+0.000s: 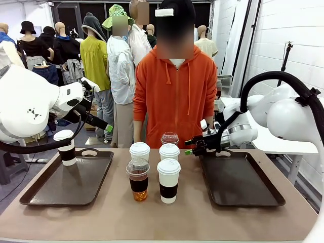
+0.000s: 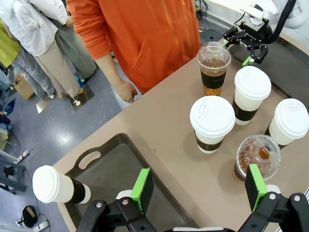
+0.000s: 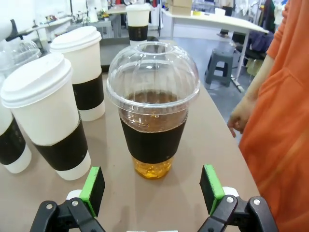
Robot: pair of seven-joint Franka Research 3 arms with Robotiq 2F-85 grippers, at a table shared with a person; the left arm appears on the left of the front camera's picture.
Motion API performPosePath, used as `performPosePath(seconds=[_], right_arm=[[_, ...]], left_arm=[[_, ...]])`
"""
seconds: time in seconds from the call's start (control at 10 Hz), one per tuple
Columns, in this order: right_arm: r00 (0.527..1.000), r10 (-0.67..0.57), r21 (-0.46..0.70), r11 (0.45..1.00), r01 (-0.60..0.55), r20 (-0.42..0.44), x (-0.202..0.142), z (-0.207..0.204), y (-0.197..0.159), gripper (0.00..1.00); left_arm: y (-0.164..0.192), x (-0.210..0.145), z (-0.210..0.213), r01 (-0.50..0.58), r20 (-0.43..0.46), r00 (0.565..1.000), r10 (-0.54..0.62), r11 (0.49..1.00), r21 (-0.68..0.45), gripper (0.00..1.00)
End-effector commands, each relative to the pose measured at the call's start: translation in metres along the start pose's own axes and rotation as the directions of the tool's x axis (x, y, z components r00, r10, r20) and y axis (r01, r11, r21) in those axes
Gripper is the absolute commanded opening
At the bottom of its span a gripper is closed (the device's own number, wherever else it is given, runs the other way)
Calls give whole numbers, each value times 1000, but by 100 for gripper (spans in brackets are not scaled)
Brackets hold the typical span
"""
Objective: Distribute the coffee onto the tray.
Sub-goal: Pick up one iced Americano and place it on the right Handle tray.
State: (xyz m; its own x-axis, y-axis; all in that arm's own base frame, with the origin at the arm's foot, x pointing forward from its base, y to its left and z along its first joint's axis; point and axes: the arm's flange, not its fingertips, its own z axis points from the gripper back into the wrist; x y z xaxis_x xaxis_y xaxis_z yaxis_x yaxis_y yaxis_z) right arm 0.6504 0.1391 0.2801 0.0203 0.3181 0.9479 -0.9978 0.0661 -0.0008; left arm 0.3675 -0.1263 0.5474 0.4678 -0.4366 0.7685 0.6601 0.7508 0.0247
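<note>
On the far left corner of the left tray (image 1: 76, 190) one lidded paper cup (image 1: 66, 148) stands upright, its dark band just above the tray rim. Above that tray's right edge hangs the left claw (image 2: 198, 182), its jaws spread wide and holding nothing; below it the left wrist view looks down on the tray's edge and the cups on the desk.

Right of that tray, five cups stand close together on the middle of the desk. On the group's left side are a far paper cup (image 1: 139, 151) and, nearer, a near clear cup (image 1: 138, 180) with a dome lid, a dark sleeve and amber drink. Just right of these stand the near paper cup (image 1: 168, 180), the middle paper cup (image 1: 169, 152) behind it, and the far clear cup (image 1: 169, 138) at the far edge.

Behind the cups a person in an orange hoodie (image 1: 174, 91) stands at the far side, one hand (image 2: 126, 91) hanging below the desk edge.

Just right of the far clear cup, the right claw (image 1: 189, 146) points leftward at it, low over the far left corner of the right tray (image 1: 243, 185). Its jaws are wide apart and grip nothing; in the right wrist view the cup stands just ahead of the green pads (image 3: 93, 189), and none of the views shows them touching it.
</note>
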Motion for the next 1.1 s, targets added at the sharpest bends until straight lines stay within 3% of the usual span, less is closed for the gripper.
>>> performPosePath(seconds=[0.0,1.0], right_arm=[[999,13,21,1000,-14,34,-4,-9,-9,100],[997,-13,91,996,6,78,-6,-44,-18,100]], left_arm=[[1,0,0,-5,3,1000,5,1000,-2,100],[1,0,0,-5,3,1000,5,1000,-2,100]])
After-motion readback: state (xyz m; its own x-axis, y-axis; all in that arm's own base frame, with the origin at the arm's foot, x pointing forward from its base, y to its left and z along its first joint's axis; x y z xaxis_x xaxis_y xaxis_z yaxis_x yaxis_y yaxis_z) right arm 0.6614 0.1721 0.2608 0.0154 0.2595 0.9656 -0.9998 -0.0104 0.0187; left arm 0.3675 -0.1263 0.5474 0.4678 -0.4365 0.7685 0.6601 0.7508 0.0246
